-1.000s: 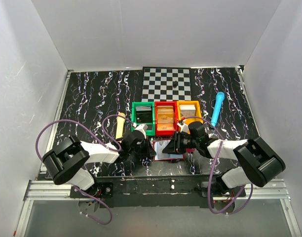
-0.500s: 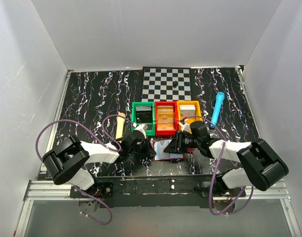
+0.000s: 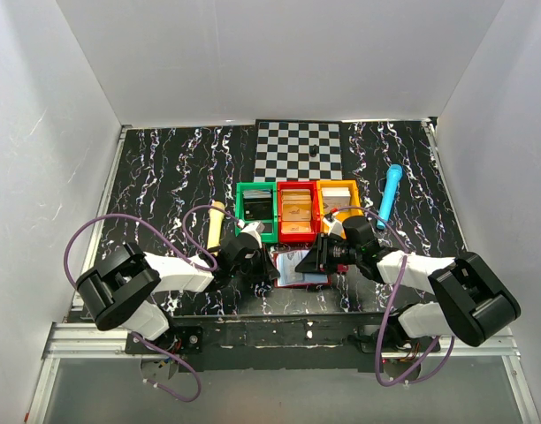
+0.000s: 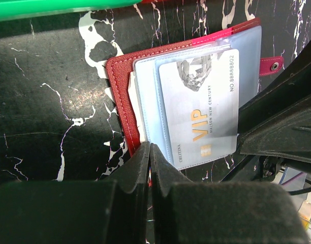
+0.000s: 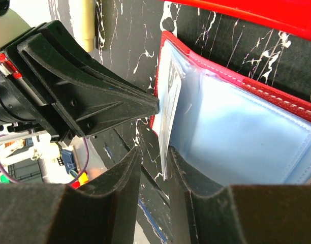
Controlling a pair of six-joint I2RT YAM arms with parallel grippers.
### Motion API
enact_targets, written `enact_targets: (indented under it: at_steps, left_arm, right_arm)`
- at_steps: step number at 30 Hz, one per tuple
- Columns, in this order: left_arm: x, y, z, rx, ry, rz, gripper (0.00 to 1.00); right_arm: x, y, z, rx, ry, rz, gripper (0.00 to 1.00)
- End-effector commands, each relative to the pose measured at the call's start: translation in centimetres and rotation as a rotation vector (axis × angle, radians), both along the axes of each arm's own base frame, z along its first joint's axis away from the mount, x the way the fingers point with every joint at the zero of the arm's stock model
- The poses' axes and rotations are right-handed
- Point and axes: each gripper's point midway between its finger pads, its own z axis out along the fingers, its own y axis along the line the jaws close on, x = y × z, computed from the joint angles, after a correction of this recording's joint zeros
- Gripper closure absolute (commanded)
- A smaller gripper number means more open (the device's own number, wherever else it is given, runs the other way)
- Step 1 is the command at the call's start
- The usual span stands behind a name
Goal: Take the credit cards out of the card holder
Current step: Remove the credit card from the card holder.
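Note:
The card holder point(image 3: 299, 268) lies open on the marbled table in front of the bins, dark red point(image 4: 120, 91) with pale blue sleeves point(image 5: 247, 122). A white VIP credit card point(image 4: 201, 112) sits in its top sleeve. My left gripper point(image 4: 150, 147) is shut on the holder's near-left edge; in the top view it point(image 3: 269, 265) is at the holder's left side. My right gripper point(image 5: 154, 152) reaches in from the right point(image 3: 316, 259). Its jaws straddle the free edge of the card point(image 5: 170, 101): the right finger touches it and a gap is left on the other side.
Green point(image 3: 255, 208), red point(image 3: 297, 210) and orange point(image 3: 339, 201) bins stand in a row just behind the holder. A checkerboard point(image 3: 299, 148) with a small dark piece lies further back. A blue pen point(image 3: 390, 194) lies to the right and a beige stick point(image 3: 216, 225) to the left.
My right jaws have narrowed a little around the card's edge and the right arm's elbow has drifted right. The left gripper has not moved.

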Motion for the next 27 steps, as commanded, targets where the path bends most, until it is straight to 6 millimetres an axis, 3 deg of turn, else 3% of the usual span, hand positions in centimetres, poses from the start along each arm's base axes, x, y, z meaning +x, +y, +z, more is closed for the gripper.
enact_targets:
  at_steps: [1, 12, 27]
  left_arm:
    - [-0.8, 2.3, -3.0, 0.116, 0.045, 0.023, 1.00]
    - [-0.5, 0.4, -2.2, 0.081, 0.027, -0.051, 1.00]
    - [-0.8, -0.2, -2.7, 0.063, 0.039, -0.080, 1.00]
  right_arm:
    - [0.0, 0.2, 1.1, 0.036, -0.037, 0.024, 0.66]
    - [0.2, 0.8, 1.4, 0.058, -0.027, 0.050, 0.60]
    - [0.6, 1.1, 1.1, 0.068, -0.007, 0.036, 0.56]
